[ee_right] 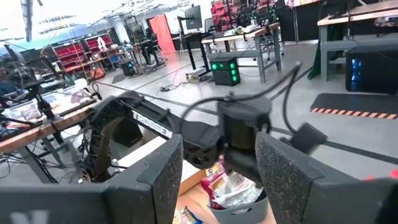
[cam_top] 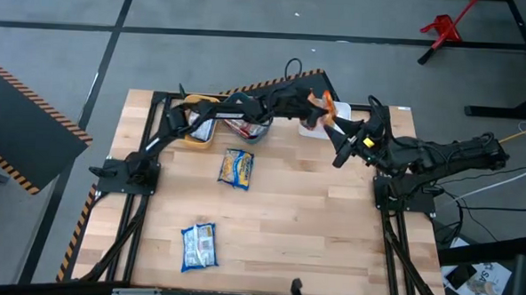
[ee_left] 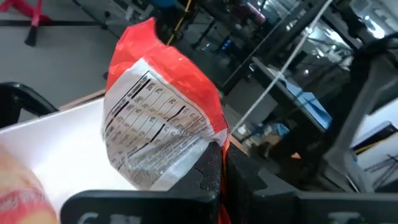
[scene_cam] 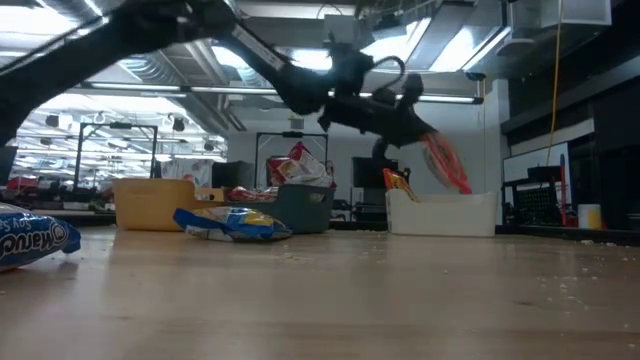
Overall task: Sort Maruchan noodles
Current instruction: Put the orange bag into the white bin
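left gripper (ee_left: 217,163) — pinches red packet (ee_left: 163,106) | above white bin (cam_top: 335,115)

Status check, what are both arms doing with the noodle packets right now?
Left gripper shut on red packet, held above white bin. Right gripper open, waiting near white bin. Two blue packets loose on table. Nothing in the way.

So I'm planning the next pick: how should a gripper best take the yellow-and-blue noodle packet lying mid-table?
Probably straight from above, fingers closing across the narrower width of the yellow-and-blue packet. It lies flat on the table, slightly skewed, with the grey bin close behind it and open wood on the other sides, so nothing blocks a descent. The left gripper is busy holding a red packet over the white bin; the right gripper is free.
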`<move>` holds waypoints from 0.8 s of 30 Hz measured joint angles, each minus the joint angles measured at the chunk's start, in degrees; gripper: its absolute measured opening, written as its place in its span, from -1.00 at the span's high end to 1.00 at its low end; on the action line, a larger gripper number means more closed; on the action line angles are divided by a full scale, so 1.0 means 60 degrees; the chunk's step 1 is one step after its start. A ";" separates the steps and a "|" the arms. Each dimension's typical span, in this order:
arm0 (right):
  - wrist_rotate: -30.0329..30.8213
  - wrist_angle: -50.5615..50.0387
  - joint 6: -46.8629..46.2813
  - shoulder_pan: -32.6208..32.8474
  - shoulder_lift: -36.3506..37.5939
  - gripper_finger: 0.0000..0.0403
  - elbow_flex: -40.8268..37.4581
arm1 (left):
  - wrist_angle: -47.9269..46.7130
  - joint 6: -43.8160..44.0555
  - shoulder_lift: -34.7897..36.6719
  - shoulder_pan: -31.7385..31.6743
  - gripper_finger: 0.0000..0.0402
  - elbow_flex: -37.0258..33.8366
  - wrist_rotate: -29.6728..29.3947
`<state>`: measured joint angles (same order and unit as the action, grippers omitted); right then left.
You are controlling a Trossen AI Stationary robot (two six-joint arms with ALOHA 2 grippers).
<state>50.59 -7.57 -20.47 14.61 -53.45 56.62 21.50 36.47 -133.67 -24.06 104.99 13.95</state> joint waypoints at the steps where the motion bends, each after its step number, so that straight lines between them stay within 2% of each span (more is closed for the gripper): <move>1: 0.0000 -0.0020 0.0016 0.0000 -0.0003 0.06 0.0001 | 0.0014 0.0051 -0.0248 -0.0017 1.00 0.0259 -0.0028; 8: -0.0004 -0.0066 0.0277 0.0000 -0.0004 0.06 0.0000 | -0.0023 0.0403 -0.1430 -0.0054 1.00 0.1587 -0.0229; 16: -0.0007 -0.0357 0.0328 0.0000 -0.0004 0.06 0.0000 | -0.0395 0.0160 -0.1552 -0.0047 1.00 0.1606 -0.1449; 24: -0.0007 -0.0426 0.0325 0.0000 -0.0004 0.06 0.0000 | -0.0127 0.0583 -0.1552 -0.0069 1.00 0.1602 -0.1804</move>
<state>50.54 -10.13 -18.52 14.61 -53.47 56.62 20.74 39.97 -142.98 -24.47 114.61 3.13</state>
